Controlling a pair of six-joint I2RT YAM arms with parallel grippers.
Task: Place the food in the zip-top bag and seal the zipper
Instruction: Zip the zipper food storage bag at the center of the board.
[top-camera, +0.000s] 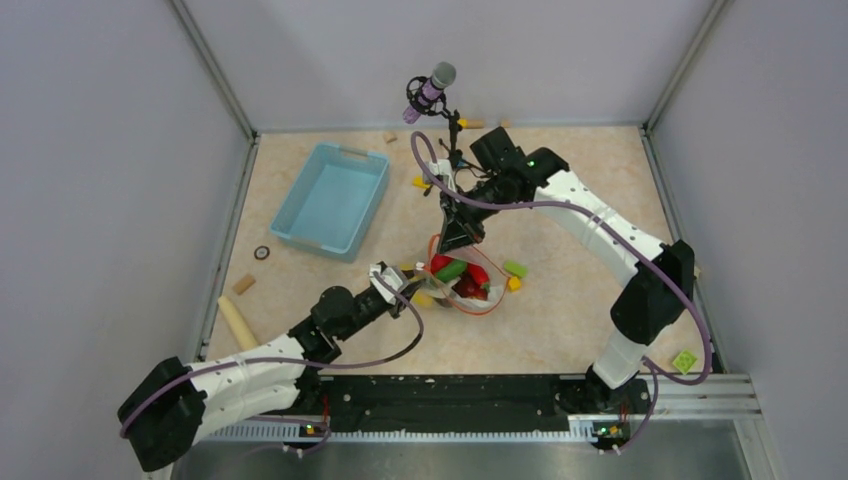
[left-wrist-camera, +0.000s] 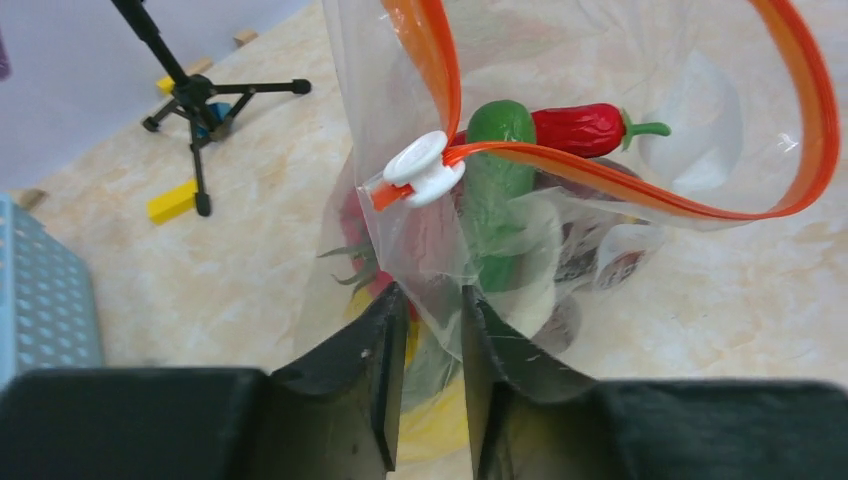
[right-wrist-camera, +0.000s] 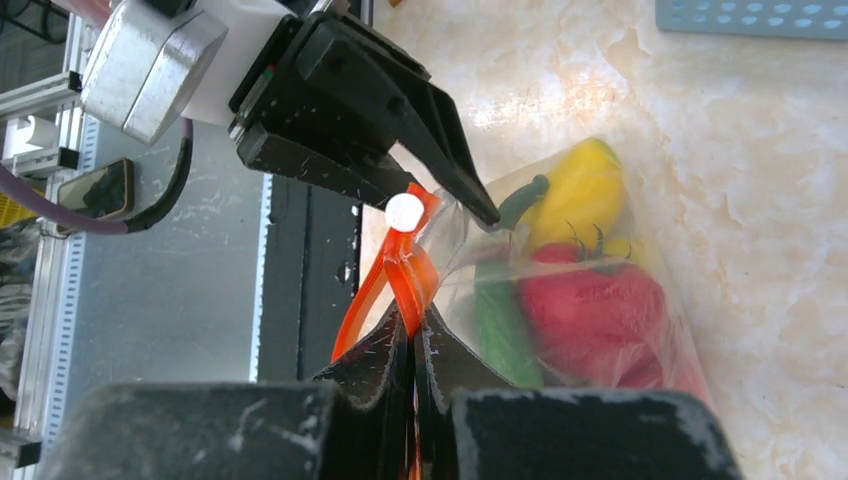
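Observation:
The clear zip-top bag (top-camera: 478, 296) lies mid-table with the food inside: green piece (left-wrist-camera: 505, 170), red chili (left-wrist-camera: 585, 128), yellow pepper (right-wrist-camera: 585, 190) and red tomato (right-wrist-camera: 590, 315). Its orange-red zipper (left-wrist-camera: 640, 190) curves open in a loop, with a white slider (left-wrist-camera: 425, 168) at the near end. My left gripper (left-wrist-camera: 432, 300) is closing on bunched bag film just below the slider, and it also shows in the top view (top-camera: 398, 280). My right gripper (right-wrist-camera: 412, 325) is shut on the zipper strip (right-wrist-camera: 400, 270) and stands above the bag's far side (top-camera: 458, 240).
A light-blue basket (top-camera: 330, 200) stands at the back left. A microphone on a small tripod (top-camera: 430, 90) is behind the bag. Green (top-camera: 515, 268) and yellow (top-camera: 513, 284) blocks lie right of the bag. A wooden cylinder (top-camera: 237, 322) lies at the left.

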